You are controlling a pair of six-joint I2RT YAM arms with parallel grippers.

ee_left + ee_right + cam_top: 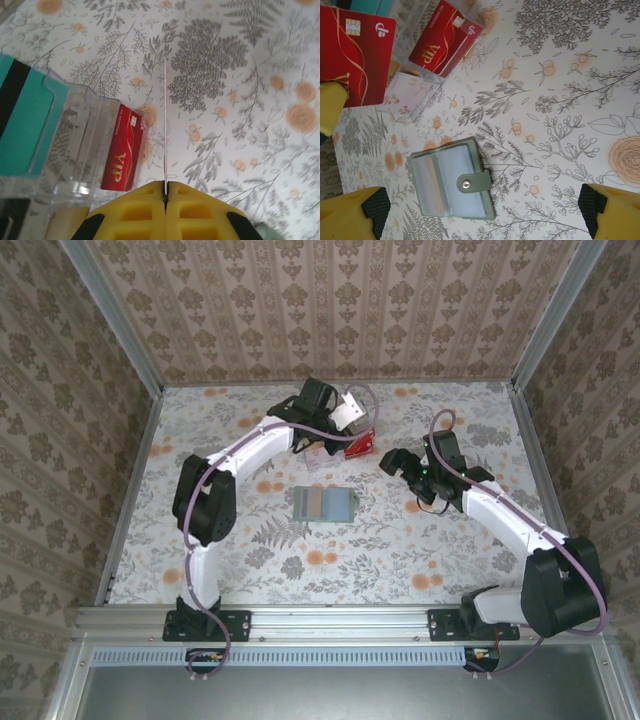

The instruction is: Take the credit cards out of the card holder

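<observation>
From above, the left hand [355,435] reaches to the far middle of the floral-patterned counter [250,560], clenched on a red plastic credit card [362,445]. The right hand [395,462] hangs spread wide and empty just to its right. The small flat grey-green card holder [325,505] lies open nearer, between the arms. In the left wrist view the held card shows edge-on as a thin pale line beside the clear plastic boxes [75,150]. Pinched by one end, it could twist or drop outside a slot. A boxed red card [120,150] reads "VIP"; its small print is illegible. In the right wrist view the holder lies below the open fingers. It looks light, so it may skid when tugged.
</observation>
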